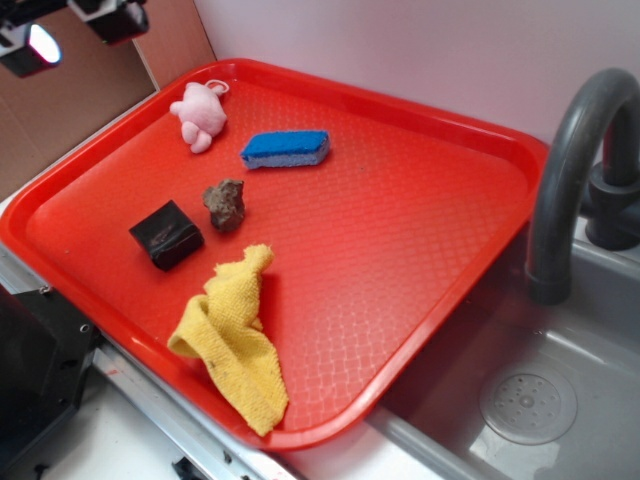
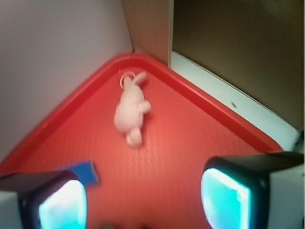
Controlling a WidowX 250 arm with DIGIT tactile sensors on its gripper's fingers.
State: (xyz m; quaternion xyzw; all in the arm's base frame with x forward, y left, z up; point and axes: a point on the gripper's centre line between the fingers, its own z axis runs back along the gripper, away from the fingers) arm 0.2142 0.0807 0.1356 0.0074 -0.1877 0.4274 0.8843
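Claw (image 2: 143, 200) released, fingers wide apart, raised above red tray (image 1: 400, 250) | pink plush bunny (image 2: 129, 109) lies ahead, slightly left, long axis pointing into tray's far corner | blue sponge (image 2: 85, 171) nearer claw's left finger.

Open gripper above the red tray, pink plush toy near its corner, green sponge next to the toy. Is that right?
Not quite: the sponge is blue, not green, as the exterior view shows. The rest stands: the gripper is open above the red tray, and the pink plush toy lies near its corner.
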